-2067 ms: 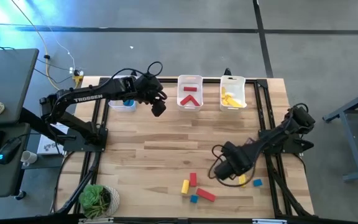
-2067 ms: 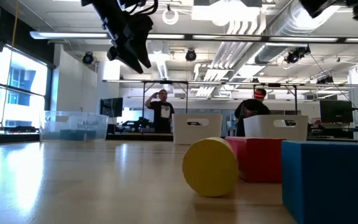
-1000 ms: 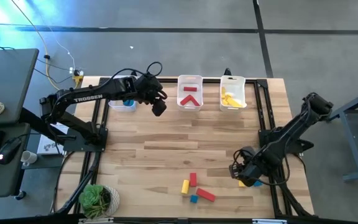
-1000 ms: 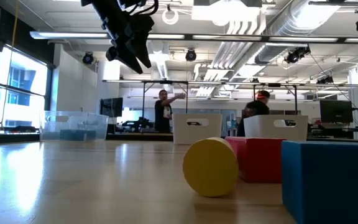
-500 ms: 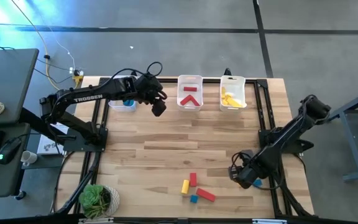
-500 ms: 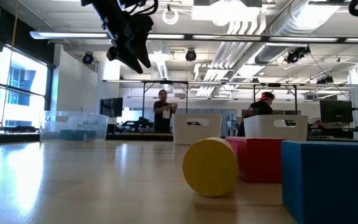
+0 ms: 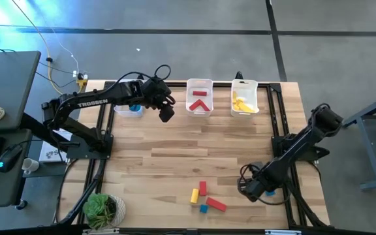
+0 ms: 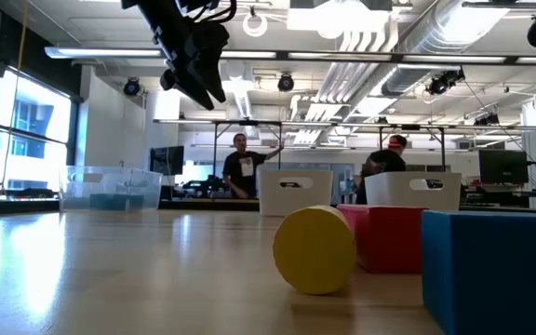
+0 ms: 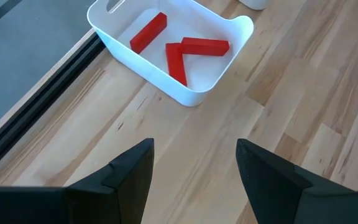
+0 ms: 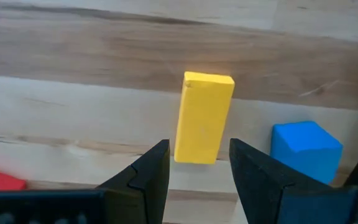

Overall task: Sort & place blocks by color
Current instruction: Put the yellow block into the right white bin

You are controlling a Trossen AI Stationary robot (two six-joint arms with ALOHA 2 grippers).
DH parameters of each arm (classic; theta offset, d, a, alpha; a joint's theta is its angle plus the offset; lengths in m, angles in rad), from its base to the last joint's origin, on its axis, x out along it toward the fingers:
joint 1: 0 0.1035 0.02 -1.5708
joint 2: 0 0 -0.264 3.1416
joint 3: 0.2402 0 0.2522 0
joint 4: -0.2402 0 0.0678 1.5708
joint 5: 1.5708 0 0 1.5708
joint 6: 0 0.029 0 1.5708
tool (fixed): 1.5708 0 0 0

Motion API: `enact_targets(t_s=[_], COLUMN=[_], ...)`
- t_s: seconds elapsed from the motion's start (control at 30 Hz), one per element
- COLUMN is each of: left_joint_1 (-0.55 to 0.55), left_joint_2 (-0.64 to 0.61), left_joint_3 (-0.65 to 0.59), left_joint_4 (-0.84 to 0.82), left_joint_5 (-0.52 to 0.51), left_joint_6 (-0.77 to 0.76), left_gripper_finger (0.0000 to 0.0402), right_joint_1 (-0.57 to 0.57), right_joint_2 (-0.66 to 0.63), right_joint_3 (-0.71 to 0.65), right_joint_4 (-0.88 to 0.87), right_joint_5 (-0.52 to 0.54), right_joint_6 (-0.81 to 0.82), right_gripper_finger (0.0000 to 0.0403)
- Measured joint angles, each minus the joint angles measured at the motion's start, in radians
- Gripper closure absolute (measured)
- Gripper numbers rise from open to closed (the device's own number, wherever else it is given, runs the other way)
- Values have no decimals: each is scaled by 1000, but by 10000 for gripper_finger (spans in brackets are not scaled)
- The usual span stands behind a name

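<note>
My right hand (image 10: 193, 163) is low over the worktop (image 7: 175, 156), fingers open around a yellow block (image 10: 202, 118), not gripping it; a blue block (image 10: 306, 149) lies just beside. My left hand (image 9: 194, 168) waits open and empty near the bin (image 9: 225, 74) holding red blocks (image 9: 179, 53).

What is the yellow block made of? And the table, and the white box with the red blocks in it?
The yellow block looks like painted wood: flat matte colour, crisp edges. The table is wood planks with visible grain and seams. The white box seems to be smooth plastic, with rounded corners and a thin moulded rim.
</note>
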Motion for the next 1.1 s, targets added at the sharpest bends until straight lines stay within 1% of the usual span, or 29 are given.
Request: enact_targets(t_s=[0.43, 0.6, 0.83, 0.9, 0.97, 1.1], left_joint_1=[0, 0, 4, 4, 4, 4], left_joint_2=[0, 0, 0, 0, 0, 0], left_joint_3=[0, 0, 0, 0, 0, 0], left_joint_4=[2, 13, 37, 50, 58, 73], left_joint_5=[-4, -4, -6, -8, -8, -8], left_joint_6=[6, 43, 52, 73, 86, 87], left_gripper_finger=[186, 186, 186, 186, 186, 186], right_joint_1=[0, 0, 0, 0, 0, -3], right_joint_2=[83, 119, 133, 133, 133, 133], right_joint_3=[0, 1, 1, 1, 1, 1], right_joint_4=[41, 43, 61, 61, 61, 66], right_joint_5=[-17, -59, -52, -52, -52, -52], right_joint_6=[5, 16, 6, 6, 6, 4], right_gripper_finger=[249, 249, 250, 260, 281, 348])
